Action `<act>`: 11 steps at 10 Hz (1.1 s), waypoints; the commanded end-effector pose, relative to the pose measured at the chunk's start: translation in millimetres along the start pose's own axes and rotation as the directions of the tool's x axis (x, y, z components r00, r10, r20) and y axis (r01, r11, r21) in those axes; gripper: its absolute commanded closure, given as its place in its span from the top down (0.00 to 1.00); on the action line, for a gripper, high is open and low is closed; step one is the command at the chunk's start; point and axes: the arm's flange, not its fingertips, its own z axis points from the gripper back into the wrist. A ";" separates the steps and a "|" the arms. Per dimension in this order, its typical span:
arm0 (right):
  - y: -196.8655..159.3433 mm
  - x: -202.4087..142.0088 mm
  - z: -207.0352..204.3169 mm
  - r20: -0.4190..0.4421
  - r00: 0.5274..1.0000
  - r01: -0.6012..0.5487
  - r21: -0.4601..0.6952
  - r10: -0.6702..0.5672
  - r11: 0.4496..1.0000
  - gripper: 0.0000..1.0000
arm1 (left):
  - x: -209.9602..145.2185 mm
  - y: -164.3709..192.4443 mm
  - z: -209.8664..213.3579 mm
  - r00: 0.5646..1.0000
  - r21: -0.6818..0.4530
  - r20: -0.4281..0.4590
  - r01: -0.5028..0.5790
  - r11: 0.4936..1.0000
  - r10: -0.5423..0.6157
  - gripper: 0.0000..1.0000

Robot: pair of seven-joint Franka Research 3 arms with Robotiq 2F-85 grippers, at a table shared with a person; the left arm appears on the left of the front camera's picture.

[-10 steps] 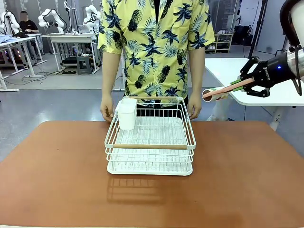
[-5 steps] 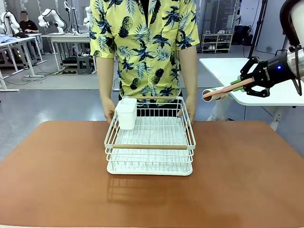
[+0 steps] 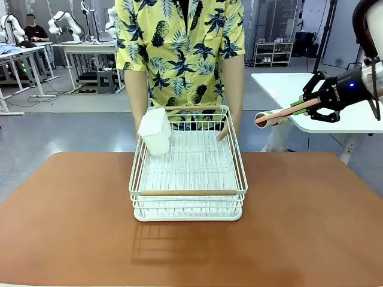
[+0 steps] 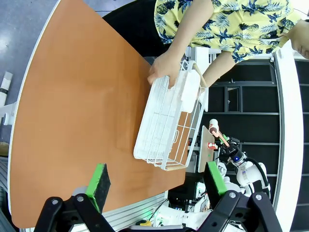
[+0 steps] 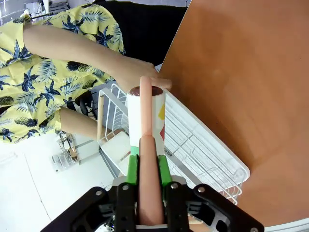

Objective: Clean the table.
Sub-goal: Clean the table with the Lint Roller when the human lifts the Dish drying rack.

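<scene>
The reddish-brown table [image 3: 72, 227] carries a white wire dish rack [image 3: 188, 173] at its middle. A person in a yellow shirt holds the rack's far end with both hands [image 3: 222, 134] and tips it up. My right gripper [image 3: 311, 104] hangs above the table's right far corner, shut on the pink handle of a lint roller [image 3: 272, 118] that points left. In the right wrist view the roller [image 5: 146, 121] sticks out past the green pads [image 5: 132, 166]. My left gripper [image 4: 157, 179] is open and high above the table [image 4: 82, 106], with the rack [image 4: 166, 125] below it.
A white utensil cup [image 3: 155, 131] hangs on the rack's far left corner. A white-topped table [image 3: 335, 119] stands behind the right gripper. Bare tabletop lies left, right and in front of the rack.
The person has taken hold of the rack's far end and raised it, so the rack now tilts toward me. The right gripper and roller have not moved.
</scene>
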 end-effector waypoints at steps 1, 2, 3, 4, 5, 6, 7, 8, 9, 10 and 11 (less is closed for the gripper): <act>1.7 -2.1 -0.5 -0.003 1.000 0.002 0.002 -0.002 1.000 0.04 | -0.6 -0.4 3.3 1.000 -0.021 0.003 -0.004 1.000 0.004 1.00; 1.7 -2.1 -0.5 -0.003 1.000 0.002 0.002 -0.002 1.000 0.04 | -0.6 -0.4 3.3 1.000 -0.021 0.003 -0.004 1.000 0.004 1.00; 1.7 -2.1 -0.5 -0.003 1.000 0.002 0.002 -0.002 1.000 0.04 | -0.6 -0.4 3.3 1.000 -0.021 0.003 -0.004 1.000 0.004 1.00; 1.7 -2.1 -0.5 -0.003 1.000 0.002 0.002 -0.002 1.000 0.04 | -0.6 -0.4 3.3 1.000 -0.021 0.003 -0.004 1.000 0.004 1.00; 1.7 -2.1 -0.5 -0.003 1.000 0.002 0.002 -0.002 1.000 0.04 | -0.6 -0.4 3.3 1.000 -0.021 0.003 -0.004 1.000 0.004 1.00; 1.7 -2.1 -0.5 -0.003 1.000 0.002 0.002 -0.002 1.000 0.04 | -0.6 -0.4 3.3 1.000 -0.021 0.003 -0.004 1.000 0.004 1.00; 1.7 -2.1 -0.5 -0.003 1.000 0.002 0.002 -0.002 1.000 0.04 | -0.6 -0.4 3.3 1.000 -0.021 0.003 -0.004 1.000 0.004 1.00; 1.7 -2.1 -0.5 -0.003 1.000 0.002 0.002 -0.002 1.000 0.04 | -0.6 -0.4 3.3 1.000 -0.021 0.003 -0.004 1.000 0.004 1.00; 1.7 -2.1 -0.5 -0.003 1.000 0.002 0.002 -0.002 1.000 0.04 | -0.6 -0.4 3.3 1.000 -0.021 0.003 -0.004 1.000 0.004 1.00; 1.7 -2.1 -0.5 -0.003 1.000 0.002 0.002 -0.002 1.000 0.04 | -0.6 -0.4 3.3 1.000 -0.021 0.003 -0.004 1.000 0.004 1.00; 1.7 -2.1 -0.5 -0.003 1.000 0.002 0.002 -0.002 1.000 0.04 | -0.6 -0.4 3.3 1.000 -0.021 0.003 -0.004 1.000 0.004 1.00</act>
